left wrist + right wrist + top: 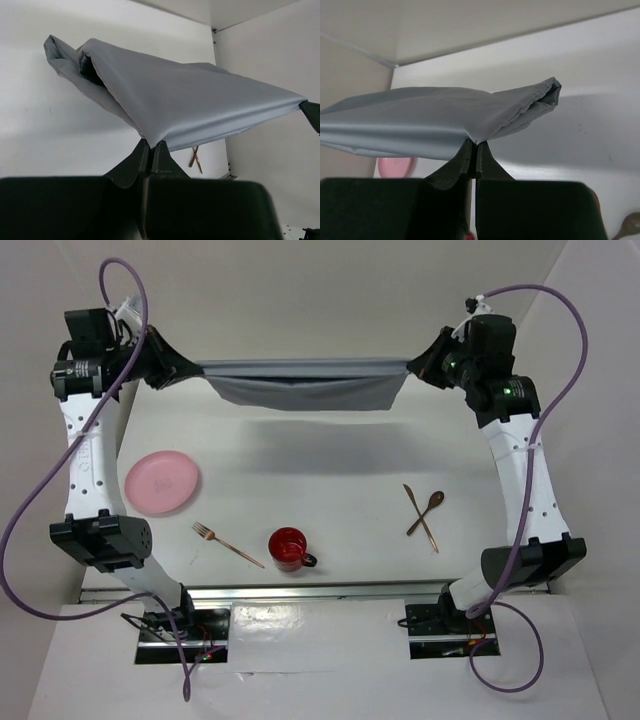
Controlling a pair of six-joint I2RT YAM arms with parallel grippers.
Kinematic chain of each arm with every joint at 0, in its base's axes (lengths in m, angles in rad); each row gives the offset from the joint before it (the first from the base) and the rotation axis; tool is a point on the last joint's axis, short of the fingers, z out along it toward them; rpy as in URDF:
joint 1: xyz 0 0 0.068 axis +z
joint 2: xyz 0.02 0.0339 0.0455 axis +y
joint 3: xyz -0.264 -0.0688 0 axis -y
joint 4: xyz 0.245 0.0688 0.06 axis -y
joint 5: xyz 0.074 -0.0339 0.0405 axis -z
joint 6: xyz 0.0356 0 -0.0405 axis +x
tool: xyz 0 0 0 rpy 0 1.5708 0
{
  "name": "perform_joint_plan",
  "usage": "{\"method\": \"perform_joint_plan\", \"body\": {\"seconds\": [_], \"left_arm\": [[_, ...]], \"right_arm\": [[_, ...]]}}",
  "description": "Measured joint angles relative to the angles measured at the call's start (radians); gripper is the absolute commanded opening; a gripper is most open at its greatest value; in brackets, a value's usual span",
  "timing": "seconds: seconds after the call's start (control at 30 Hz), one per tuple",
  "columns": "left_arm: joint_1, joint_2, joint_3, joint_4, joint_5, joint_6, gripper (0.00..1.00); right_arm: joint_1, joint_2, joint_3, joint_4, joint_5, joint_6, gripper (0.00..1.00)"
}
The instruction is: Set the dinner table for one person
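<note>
dinner table [340, 465]: we see it well below both claws
left gripper [150, 146]: clamped on cloth [300, 388] corner
right gripper [474, 146]: clamped on opposite corner

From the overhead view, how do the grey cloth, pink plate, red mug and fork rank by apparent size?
1. grey cloth, by far, though held up nearer the camera.
2. pink plate.
3. red mug and fork: unranked; the fork looks longer, the mug bulkier.
</note>
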Motion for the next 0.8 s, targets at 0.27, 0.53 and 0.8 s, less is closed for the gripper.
{"method": "perform_joint_plan", "body": {"seconds": [0.27,0.53,0.8], "left_arm": [[0.021,-0.018,-0.148,-0.063,-0.005,0.018,0.00],[0.029,-0.019,0.002,-0.048,0.002,0.021,0.00],[0.007,0.248,0.195,-0.007,-0.001,-0.002,0.00]], "right_arm": [[0.001,-0.009,-0.084,-0.021,-0.030,0.010,0.00],[0.001,0.032,0.005,-0.002,-0.048,0.019,0.00],[-0.005,0.291,0.183,0.043,-0.049,0.019,0.00]]}}
